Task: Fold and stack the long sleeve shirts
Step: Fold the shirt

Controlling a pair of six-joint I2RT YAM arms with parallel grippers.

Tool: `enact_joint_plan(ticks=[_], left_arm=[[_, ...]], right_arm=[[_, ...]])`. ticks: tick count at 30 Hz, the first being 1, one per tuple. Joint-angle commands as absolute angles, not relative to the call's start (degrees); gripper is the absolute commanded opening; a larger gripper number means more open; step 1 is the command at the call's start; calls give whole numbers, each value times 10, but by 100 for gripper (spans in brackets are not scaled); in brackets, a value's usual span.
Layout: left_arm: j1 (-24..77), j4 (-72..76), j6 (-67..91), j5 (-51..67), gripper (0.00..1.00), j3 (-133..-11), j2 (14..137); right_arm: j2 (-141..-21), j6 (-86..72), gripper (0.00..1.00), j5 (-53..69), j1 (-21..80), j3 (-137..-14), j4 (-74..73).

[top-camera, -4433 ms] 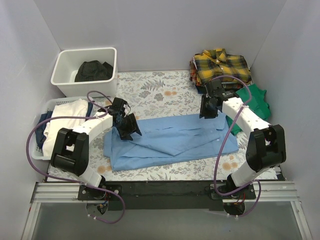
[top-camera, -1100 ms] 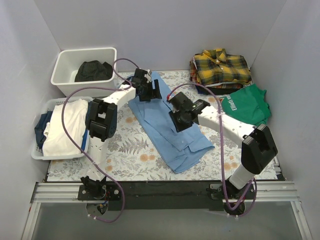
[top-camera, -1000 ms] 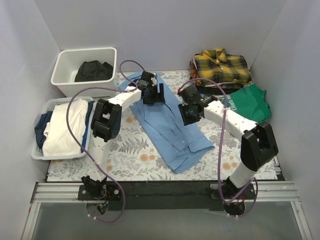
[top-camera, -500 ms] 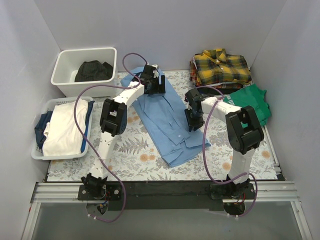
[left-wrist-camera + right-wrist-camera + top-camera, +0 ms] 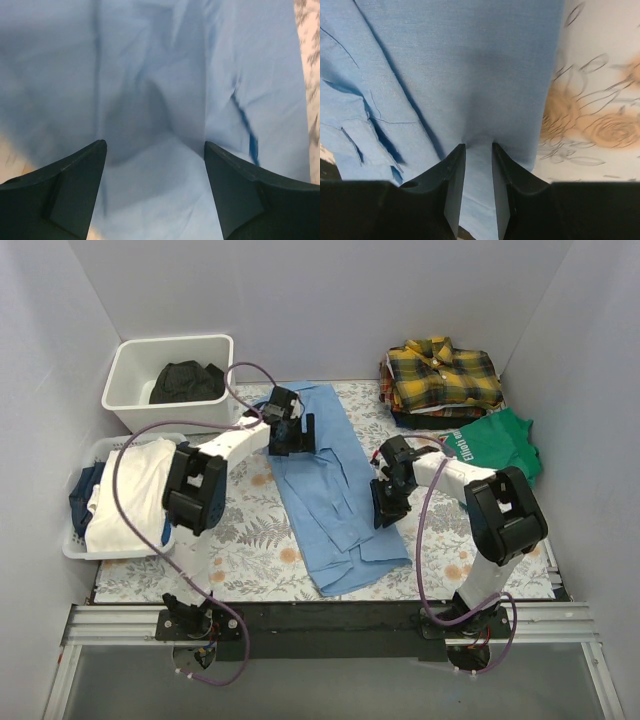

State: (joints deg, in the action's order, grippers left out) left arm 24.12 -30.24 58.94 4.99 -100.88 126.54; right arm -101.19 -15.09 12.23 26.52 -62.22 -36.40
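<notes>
1. Currently plain light blue cloth shirt (image 5: 335,495) lies lengthwise on floral tablecloth (image 5: 250,530); right gripper (image 5: 478,148), part open and empty, presses near its edge; left gripper (image 5: 155,150) gapes empty above far end.
2. Likely side-fold; next, both must grasp.

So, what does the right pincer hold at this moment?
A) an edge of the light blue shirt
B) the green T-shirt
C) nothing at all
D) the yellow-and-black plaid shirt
C: in the right wrist view, the right pincer is part open and empty on the light blue shirt, close to the edge of the cloth.
</notes>
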Motion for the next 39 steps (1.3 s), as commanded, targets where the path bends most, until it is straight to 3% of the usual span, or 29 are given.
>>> enact_joint_plan(ticks=[1,9,17,21,26,39], left_arm=[[239,-298,610,-24,80,-857,1053],[232,-406,671,-75,81,-709,883],[213,-474,769,-27,81,-570,800],[212,-492,790,-15,80,-534,796],[211,-509,816,29,80,-493,777],[162,-392,834,220,72,-346,716]], right_arm=[[-988,-165,36,159,301,-591,-387],[-1083,-213,36,185,416,-708,-368],[-1137,-207,36,141,429,-845,-416],[-1072,-195,37,63,429,-817,-437],[-973,-199,52,32,405,-717,-434],[-924,-118,58,315,365,-564,-288]])
